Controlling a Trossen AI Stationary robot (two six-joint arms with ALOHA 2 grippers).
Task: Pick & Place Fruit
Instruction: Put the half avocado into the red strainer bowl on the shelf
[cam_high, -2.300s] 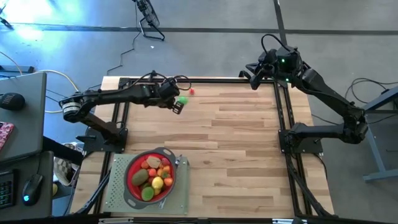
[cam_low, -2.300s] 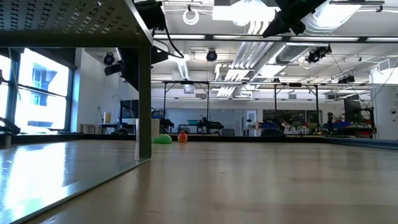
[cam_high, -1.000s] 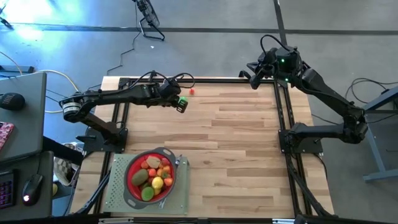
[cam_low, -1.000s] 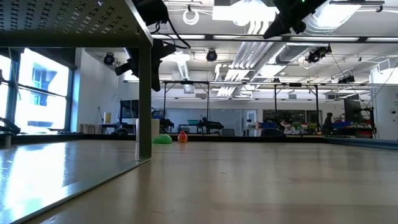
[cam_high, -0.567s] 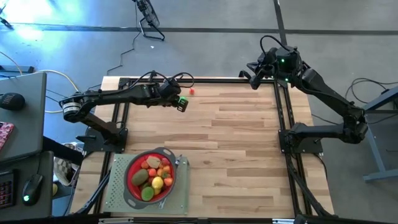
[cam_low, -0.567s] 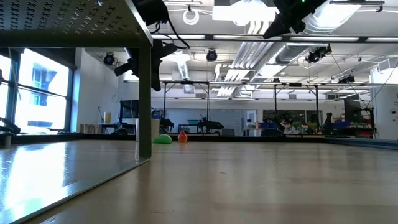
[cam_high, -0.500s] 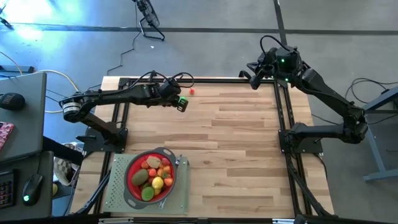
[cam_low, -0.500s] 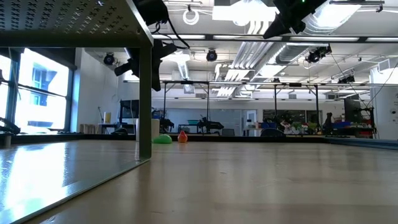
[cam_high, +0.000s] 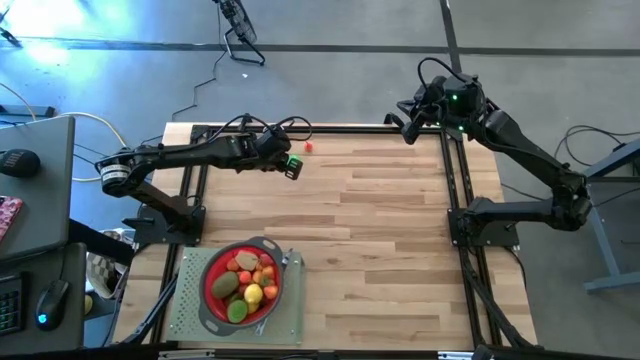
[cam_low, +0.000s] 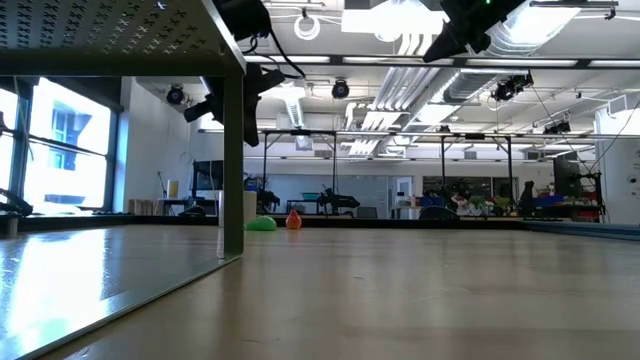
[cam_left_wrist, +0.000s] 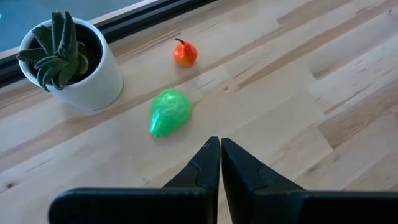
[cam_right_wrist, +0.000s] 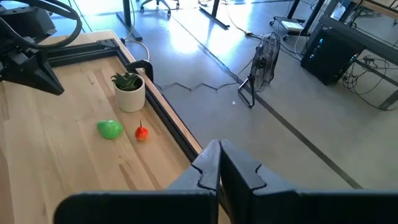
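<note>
Your worktop (cam_high: 380, 230) carries a red strainer (cam_high: 241, 284) near its front left corner, heaped with fruit (cam_high: 246, 281). Your left hand (cam_left_wrist: 220, 144) hovers empty with fingers pressed together over the far left of the boards, just short of a green fruit (cam_left_wrist: 169, 112) lying beside a potted plant (cam_left_wrist: 69, 60). Your right hand (cam_right_wrist: 219, 146) waits, fingers together, above the far right corner. A small red fruit (cam_left_wrist: 185, 53) lies close beyond the green one

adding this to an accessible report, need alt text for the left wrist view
The left gripper, fingers shut and holding nothing, hangs above a wooden table just short of a green toy fruit. Beyond lie a small red-orange fruit and a white pot with a succulent.
</note>
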